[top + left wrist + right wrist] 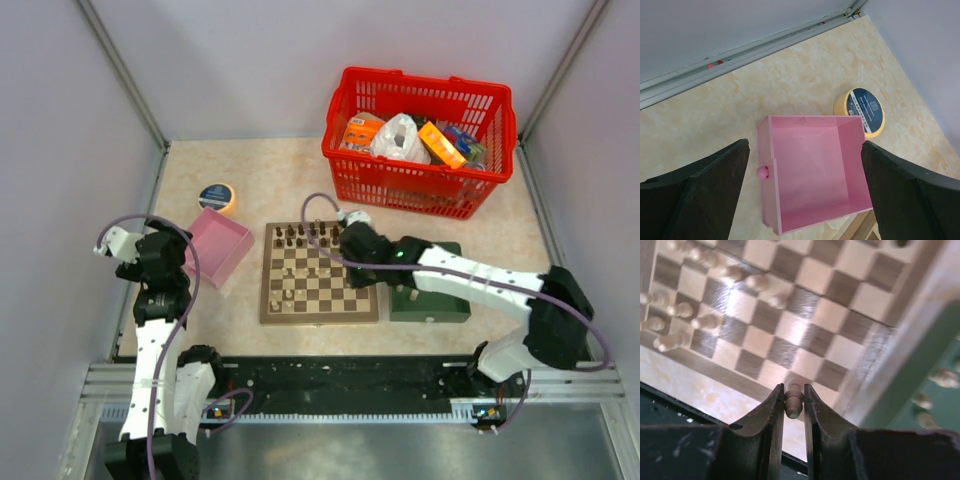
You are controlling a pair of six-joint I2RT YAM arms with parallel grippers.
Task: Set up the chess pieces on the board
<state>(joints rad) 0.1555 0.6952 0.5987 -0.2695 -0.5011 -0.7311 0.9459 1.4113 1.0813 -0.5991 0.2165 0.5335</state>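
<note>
Left gripper point(804, 150) hangs spread wide and empty above pink box point(810, 170). Right gripper point(794, 388) clamps one pale chess piece point(793, 405); board point(805, 335) lies beyond its tips. Risk: the narrow pinch may let the piece tilt or topple on release.

Top external: fixed, high above and behind the left arm point(160, 340) and right arm point(480, 285), facing steeply down; distant, taking in the whole desk point(270, 170).
Left wrist: mounted on the left arm, facing down between the left jaws; moderately near the pink box point(810, 170) and tape roll point(860, 107).
Right wrist: mounted on the right arm, facing along the right jaws; low and very near the board point(805, 315), green tray point(940, 405) at the right edge.
Shared, top and left wrist: pink box point(218, 250), tape roll point(217, 196), desk.
Shared, top and right wrist: board point(320, 290), green tray point(430, 305).
</note>
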